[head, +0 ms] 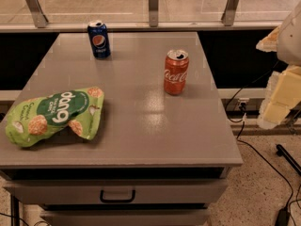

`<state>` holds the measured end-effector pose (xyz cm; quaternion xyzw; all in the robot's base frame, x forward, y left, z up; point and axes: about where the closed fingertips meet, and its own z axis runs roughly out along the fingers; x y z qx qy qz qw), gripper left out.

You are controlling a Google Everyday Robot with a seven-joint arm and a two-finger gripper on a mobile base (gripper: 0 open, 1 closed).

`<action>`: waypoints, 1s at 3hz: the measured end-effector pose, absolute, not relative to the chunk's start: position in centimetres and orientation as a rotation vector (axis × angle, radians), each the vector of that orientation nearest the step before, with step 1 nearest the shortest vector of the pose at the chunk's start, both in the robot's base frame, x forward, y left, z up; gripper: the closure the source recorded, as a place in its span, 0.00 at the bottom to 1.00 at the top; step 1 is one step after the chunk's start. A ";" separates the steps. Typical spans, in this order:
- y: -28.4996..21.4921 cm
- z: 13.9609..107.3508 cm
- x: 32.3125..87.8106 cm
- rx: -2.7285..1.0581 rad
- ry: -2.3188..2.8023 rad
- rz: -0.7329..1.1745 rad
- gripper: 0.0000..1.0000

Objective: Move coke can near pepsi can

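Now, nearest of all, the robot's pale yellowish gripper hangs out past the right side of the grey flat-topped table, well apart from both cans; it is fully open. Far to its left, at the table's near side, lies a crumpled green plastic snack bag, clear of the likely path. Left of the gripper and somewhat farther back, the red-orange aluminium coke can with white script stands upright and untouched. Farther left again and deeper, by the back edge, stands the dark blue aluminium pepsi can. Reaching looks like the step in hand. The gripper would do best to come in leftward at the coke can's mid-height, square to it, and grip gently so the can neither tips nor dents.
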<state>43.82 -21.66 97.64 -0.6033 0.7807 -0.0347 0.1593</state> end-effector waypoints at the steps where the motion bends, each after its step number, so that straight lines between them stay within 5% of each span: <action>1: -21.7 97.6 43.8 -1.724 2.231 -0.099 0.00; 3: -22.7 95.4 42.3 -1.232 2.264 0.140 0.00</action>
